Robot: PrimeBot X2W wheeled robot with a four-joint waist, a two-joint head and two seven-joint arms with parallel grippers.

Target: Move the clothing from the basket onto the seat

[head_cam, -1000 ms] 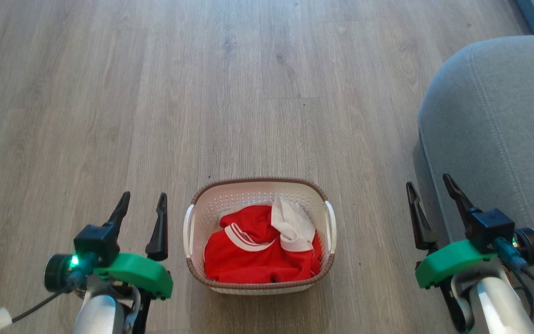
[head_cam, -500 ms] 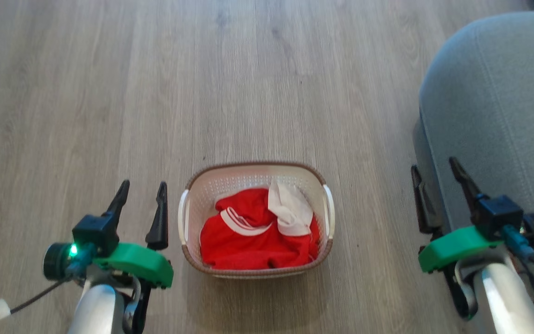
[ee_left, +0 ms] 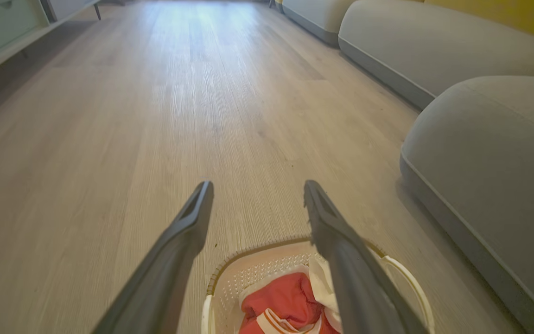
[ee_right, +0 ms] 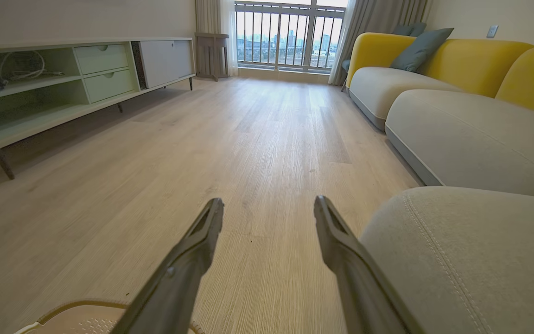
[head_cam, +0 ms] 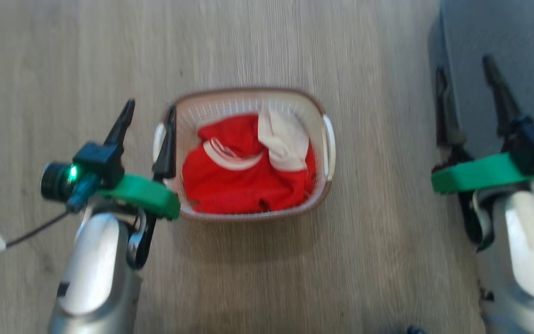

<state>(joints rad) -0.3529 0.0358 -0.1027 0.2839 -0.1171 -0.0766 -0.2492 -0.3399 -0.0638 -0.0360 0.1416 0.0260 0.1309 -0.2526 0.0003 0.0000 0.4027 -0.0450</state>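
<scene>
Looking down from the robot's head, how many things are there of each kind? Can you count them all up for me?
Basket: 1
Heap of red and white clothing: 1
Grey seat: 1
Grippers: 2, the left gripper and the right gripper
Total: 5

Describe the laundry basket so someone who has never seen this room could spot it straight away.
Find the big grey seat at the right of the wooden floor. On the boards beside it stands the basket. It stands out as small, oval and cream, with perforated walls, a brown rim, white side handles and bright red clothing piled inside.
</scene>
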